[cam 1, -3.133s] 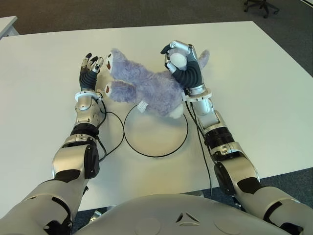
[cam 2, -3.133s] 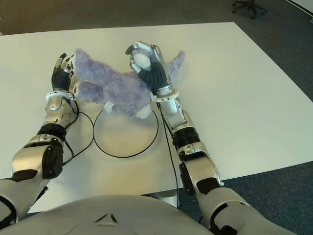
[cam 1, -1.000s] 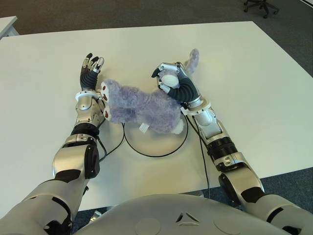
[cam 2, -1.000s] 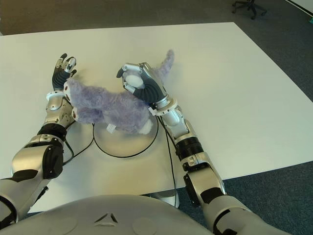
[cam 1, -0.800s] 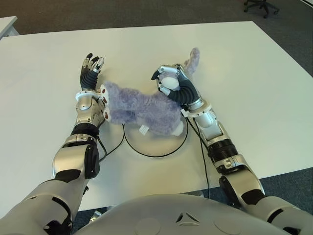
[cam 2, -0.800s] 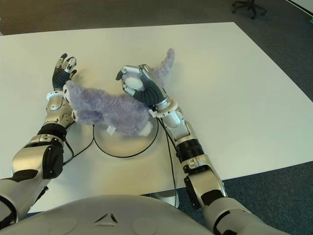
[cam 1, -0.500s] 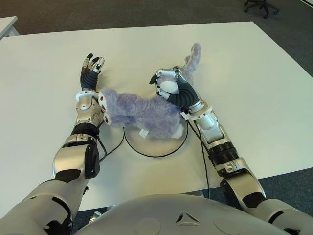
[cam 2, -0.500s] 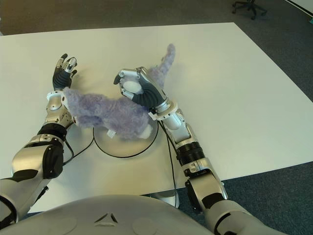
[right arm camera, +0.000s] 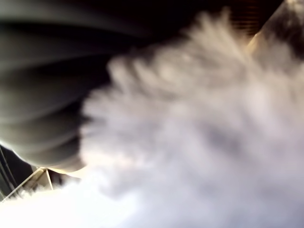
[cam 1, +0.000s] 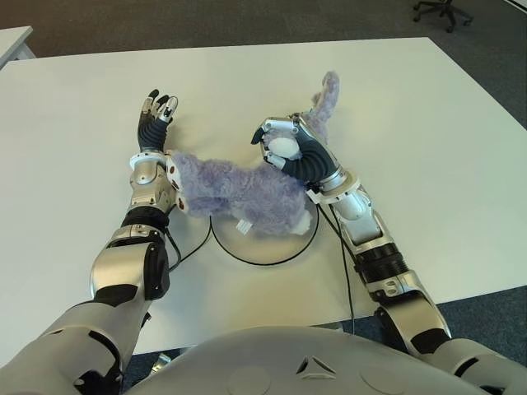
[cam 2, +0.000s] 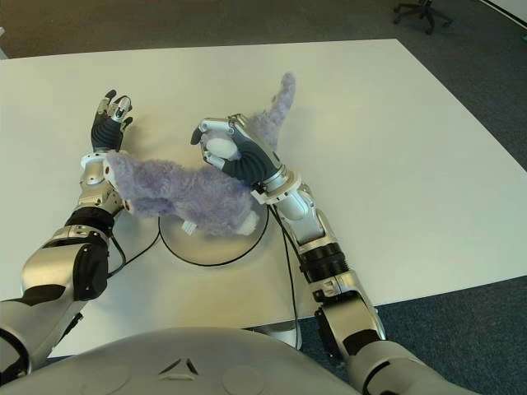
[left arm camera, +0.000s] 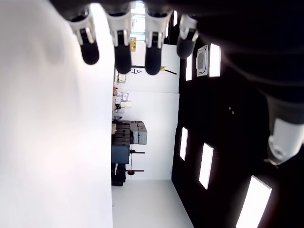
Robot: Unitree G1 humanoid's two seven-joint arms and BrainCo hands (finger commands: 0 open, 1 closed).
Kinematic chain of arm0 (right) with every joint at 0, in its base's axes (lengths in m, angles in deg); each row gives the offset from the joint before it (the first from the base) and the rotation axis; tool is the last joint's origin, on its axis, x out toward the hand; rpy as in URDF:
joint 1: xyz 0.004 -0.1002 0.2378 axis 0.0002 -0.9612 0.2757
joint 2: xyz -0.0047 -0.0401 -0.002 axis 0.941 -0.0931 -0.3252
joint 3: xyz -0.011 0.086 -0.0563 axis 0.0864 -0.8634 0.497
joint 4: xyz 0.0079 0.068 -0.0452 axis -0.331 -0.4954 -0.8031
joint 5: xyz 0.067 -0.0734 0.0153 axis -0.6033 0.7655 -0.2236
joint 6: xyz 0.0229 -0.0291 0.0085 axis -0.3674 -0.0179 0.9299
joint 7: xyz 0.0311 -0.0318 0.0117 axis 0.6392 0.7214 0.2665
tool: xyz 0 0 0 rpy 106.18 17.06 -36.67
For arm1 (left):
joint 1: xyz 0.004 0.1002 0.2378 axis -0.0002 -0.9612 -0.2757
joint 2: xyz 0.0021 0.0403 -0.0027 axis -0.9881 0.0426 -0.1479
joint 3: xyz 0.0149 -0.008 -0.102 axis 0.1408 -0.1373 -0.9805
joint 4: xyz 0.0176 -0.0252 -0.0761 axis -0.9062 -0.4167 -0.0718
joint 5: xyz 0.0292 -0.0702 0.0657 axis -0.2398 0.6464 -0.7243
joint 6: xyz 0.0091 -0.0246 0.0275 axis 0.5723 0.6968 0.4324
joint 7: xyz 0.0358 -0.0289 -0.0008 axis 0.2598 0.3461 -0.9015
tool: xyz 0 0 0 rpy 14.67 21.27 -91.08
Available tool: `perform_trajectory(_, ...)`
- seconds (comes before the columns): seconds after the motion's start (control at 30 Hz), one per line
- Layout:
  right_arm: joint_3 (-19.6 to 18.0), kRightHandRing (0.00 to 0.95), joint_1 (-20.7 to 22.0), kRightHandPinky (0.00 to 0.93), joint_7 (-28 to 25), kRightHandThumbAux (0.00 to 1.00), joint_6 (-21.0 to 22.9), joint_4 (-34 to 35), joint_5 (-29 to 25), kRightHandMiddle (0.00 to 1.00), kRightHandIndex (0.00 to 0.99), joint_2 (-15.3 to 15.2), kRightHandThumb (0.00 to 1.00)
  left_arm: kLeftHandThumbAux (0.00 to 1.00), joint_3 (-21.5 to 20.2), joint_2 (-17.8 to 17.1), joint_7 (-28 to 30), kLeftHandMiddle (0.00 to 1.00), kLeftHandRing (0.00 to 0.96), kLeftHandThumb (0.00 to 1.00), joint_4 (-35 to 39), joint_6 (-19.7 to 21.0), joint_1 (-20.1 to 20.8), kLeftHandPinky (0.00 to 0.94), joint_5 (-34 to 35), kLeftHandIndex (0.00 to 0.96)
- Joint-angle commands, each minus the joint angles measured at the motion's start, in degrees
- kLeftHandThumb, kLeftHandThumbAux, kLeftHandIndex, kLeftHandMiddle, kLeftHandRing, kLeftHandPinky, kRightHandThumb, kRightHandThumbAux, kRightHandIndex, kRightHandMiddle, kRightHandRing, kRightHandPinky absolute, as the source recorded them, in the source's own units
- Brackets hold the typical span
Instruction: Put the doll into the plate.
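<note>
While the left hand (cam 1: pixel 153 121) lies spread and empty at upper left, the right hand (cam 1: pixel 290 152), clamped on the doll (cam 1: pixel 235 189), has lowered it onto the plate (cam 1: pixel 265 253), leaving release.

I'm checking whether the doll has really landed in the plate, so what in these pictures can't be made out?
- Plate: its far part is hidden under the doll in both eye views, so contact between them cannot be confirmed.
- Right hand: in the right wrist view, blurred fur fills the frame, hiding the fingers' hold.
- Left hand: the left wrist view shows only fingertips, the palm is cut off by the edge.
- Doll's face: turned away from the eye views.
</note>
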Motion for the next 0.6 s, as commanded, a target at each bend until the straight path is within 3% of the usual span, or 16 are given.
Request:
perform_trajectory(0.03,0.8,0.870,-2.9,0.870,-1.1,0.712,1.5,0.0,-0.2,0.869,0.438,-0.1,0.709,0.512,0.3,1.9,-0.9,0.131,0.112,0.000,-2.7,2.3,-4.3,0.058,-0.3,0.046)
perform_trajectory(0.6,0.9,0.873,-3.1,0.879,0.6,0.710,1.2,-2.8,0.8,0.876,0.439,0.7,0.712,0.516,0.0,2.2,-0.9,0.154,0.126,0.000,-2.1,2.4,-4.5,0.041,0.2,0.058)
